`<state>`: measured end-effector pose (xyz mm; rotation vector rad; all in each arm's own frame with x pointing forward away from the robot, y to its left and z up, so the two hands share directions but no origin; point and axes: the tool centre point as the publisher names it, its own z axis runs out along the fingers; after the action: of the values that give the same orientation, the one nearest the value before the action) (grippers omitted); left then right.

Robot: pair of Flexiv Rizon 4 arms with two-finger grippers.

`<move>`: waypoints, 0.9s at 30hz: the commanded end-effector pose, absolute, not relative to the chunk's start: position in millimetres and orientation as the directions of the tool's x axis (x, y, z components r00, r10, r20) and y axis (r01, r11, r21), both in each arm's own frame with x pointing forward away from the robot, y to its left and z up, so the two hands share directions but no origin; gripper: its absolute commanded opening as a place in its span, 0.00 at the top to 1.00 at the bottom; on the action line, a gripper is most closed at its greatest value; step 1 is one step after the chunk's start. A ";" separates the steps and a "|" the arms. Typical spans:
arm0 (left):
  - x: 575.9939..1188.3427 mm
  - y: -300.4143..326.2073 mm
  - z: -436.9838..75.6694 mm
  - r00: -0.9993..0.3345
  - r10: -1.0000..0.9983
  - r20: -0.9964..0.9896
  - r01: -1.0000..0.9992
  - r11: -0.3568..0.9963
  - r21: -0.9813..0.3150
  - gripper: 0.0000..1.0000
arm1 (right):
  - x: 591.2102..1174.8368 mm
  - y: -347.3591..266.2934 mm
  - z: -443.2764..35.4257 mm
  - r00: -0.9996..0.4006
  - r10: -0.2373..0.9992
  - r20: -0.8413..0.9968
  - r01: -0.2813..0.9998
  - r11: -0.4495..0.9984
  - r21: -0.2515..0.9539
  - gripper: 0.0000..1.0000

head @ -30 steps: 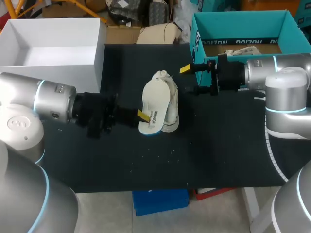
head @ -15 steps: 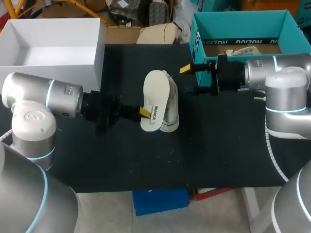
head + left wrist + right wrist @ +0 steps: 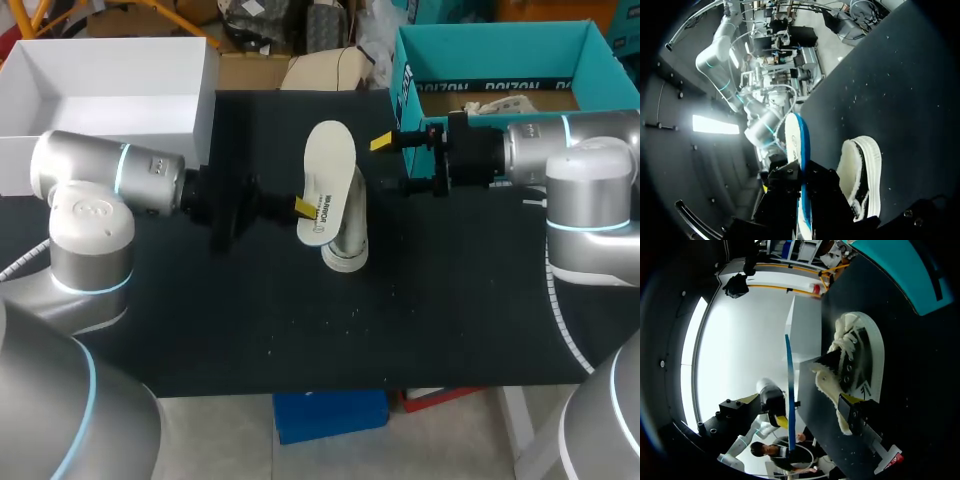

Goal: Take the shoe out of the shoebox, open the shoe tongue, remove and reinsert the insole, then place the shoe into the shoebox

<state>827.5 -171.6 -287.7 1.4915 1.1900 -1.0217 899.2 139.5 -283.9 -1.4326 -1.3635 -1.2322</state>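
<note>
The left pincer [image 3: 305, 207] is clamped on one end of the insole [image 3: 328, 180], held clear of the bench [image 3: 300, 320]. So narrow a hold could let the insole swivel or slip during reinsertion. The shoe [image 3: 347, 238], at the insole's 5 o'clock, rests unheld and may slide when pushed. At the shoe's 2 o'clock the right pincer [image 3: 392, 165] gapes wide, empty. The shoebox [image 3: 500, 42] sits at 1 o'clock. The insole covers much of the shoe from above, and I cannot tell how the tongue lies.
</note>
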 end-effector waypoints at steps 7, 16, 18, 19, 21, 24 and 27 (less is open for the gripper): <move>832.1 -173.5 -291.7 0.185 0.193 -0.963 0.981 -0.093 0.170 1.00 | 899.5 141.7 -282.1 -0.052 0.228 0.972 0.990 -0.112 0.080 0.00; 832.1 -173.5 -291.7 0.185 0.193 -0.963 0.981 -0.093 0.170 1.00 | 906.5 163.0 -270.7 -0.071 0.220 0.973 0.994 -0.069 0.088 0.00; 832.1 -173.5 -291.7 0.185 0.193 -0.963 0.981 -0.093 0.170 1.00 | 906.8 169.6 -273.0 -0.068 0.227 0.972 0.995 -0.062 0.084 0.34; 832.1 -173.5 -291.7 0.185 0.193 -0.963 0.981 -0.093 0.170 1.00 | 906.4 173.3 -274.4 -0.065 0.222 0.973 0.995 -0.060 0.080 0.25; 832.1 -173.5 -291.7 0.185 0.193 -0.963 0.981 -0.093 0.170 1.00 | 904.2 180.7 -276.8 -0.061 0.219 0.974 0.996 -0.052 0.074 0.33; 832.1 -173.5 -291.7 0.185 0.193 -0.963 0.981 -0.093 0.170 1.00 | 899.6 189.6 -280.1 -0.048 0.211 0.976 0.997 -0.057 0.061 0.36; 832.1 -173.5 -291.7 0.185 0.193 -0.963 0.981 -0.093 0.170 1.00 | 895.6 198.4 -282.5 -0.042 0.203 0.978 0.997 -0.060 0.055 0.36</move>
<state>833.1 -172.8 -291.0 1.4942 1.1798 -1.0324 896.2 187.3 -276.2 -1.3808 -1.3715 -1.1782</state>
